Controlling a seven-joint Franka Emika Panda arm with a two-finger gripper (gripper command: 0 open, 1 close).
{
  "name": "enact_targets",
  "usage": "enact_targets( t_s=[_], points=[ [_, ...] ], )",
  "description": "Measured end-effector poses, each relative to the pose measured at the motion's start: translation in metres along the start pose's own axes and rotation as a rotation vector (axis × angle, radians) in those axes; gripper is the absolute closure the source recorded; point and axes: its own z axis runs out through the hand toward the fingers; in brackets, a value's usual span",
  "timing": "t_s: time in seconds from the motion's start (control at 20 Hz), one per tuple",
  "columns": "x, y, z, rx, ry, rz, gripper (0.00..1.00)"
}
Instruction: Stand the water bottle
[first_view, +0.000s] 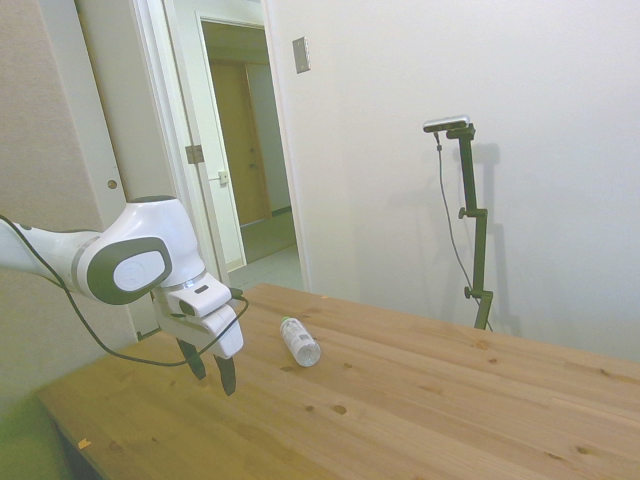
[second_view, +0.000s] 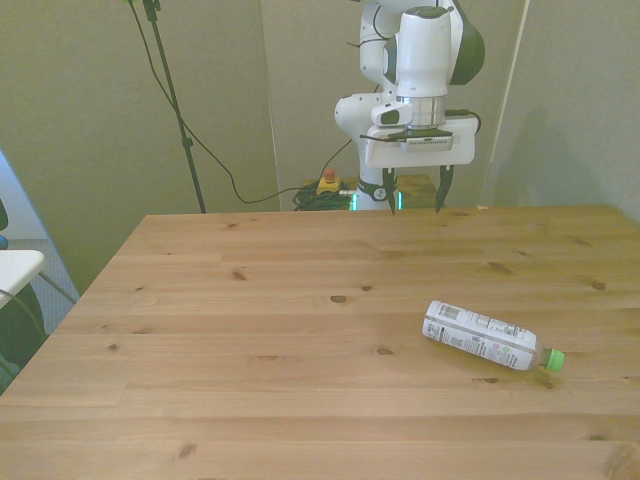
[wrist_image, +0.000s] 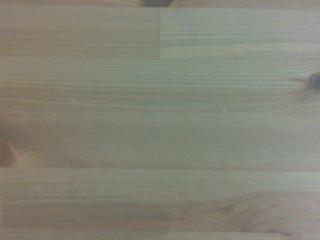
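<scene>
Water bottle (second_view: 488, 338) is lying on its side on the worktop (second_view: 300, 330), not stood up yet. In the front view it sits toward that view's right, green cap (second_view: 554, 359) pointing to the right and slightly toward the camera, white printed label wrapped round the body, base end pointing back to the left. Side view shows the same bottle (first_view: 299, 341) flat on the wood, cap end (first_view: 289, 321) facing away from that camera. Tool (second_view: 414, 199) hangs over the far edge of the worktop, pointing straight down, fingers (second_view: 441, 189) spread wide with clear air between them, nothing held. Fingertips are above the wood, not touching it as far as I can tell. Tool and bottle are well apart in the front view: bottle lies nearer the camera and off to the right of the tool. In the side view the tool (first_view: 211, 370) is beside the bottle, to its left and lower in frame, with a gap between them. Wrist view shows only bare wood planks (wrist_image: 160, 120) with grain and a couple of knots, slightly soft focus; no bottle in that view.
</scene>
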Motion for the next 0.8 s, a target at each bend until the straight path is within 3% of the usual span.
enact_targets(
  t_s=[0.3,0.6,0.8],
  points=[
    [0.002,-0.018,-0.003,-0.036,0.013,-0.042,0.00],
    [0.037,-0.095,-0.053,-0.032,0.086,-0.156,0.00],
    [0.065,-0.148,-0.055,-0.021,0.129,-0.224,0.00]
  ],
)
